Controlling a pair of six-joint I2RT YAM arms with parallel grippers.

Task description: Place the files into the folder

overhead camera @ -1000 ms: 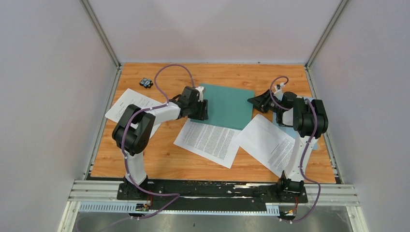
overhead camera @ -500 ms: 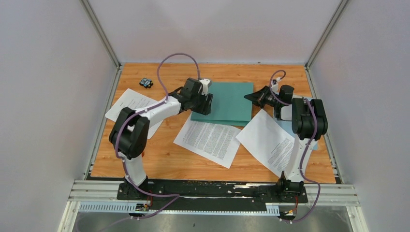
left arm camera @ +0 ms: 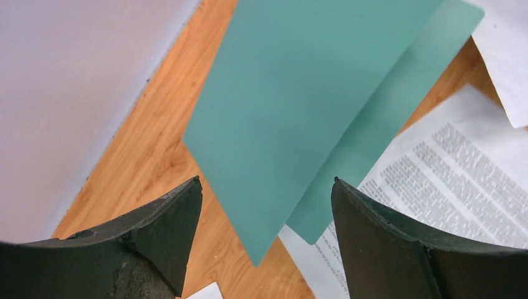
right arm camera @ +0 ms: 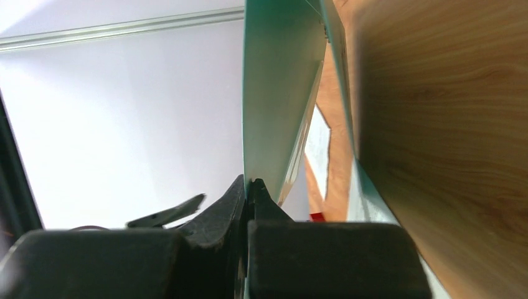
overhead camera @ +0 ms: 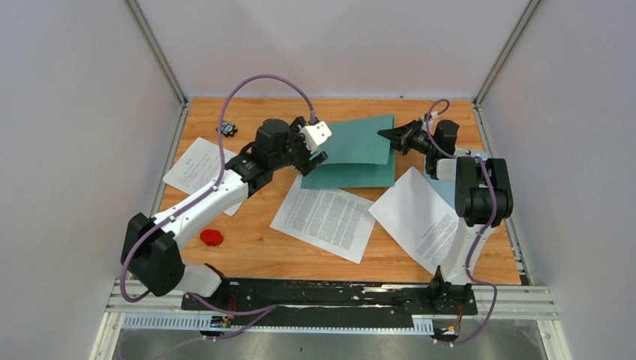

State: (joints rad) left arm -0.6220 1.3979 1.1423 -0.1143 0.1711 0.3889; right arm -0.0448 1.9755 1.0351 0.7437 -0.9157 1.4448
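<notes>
Holding the teal folder (overhead camera: 360, 142) cover raised at upper centre, right jaws pinch only its thin edge, left jaws gape empty alongside, so the card could slip free and flop shut before the printed sheets (overhead camera: 324, 217) below it go in.

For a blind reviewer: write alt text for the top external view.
The right jaws, shut on the teal folder's upper cover, hold it raised; the left jaws hang open beside it. Three printed sheets lie on the table.
</notes>
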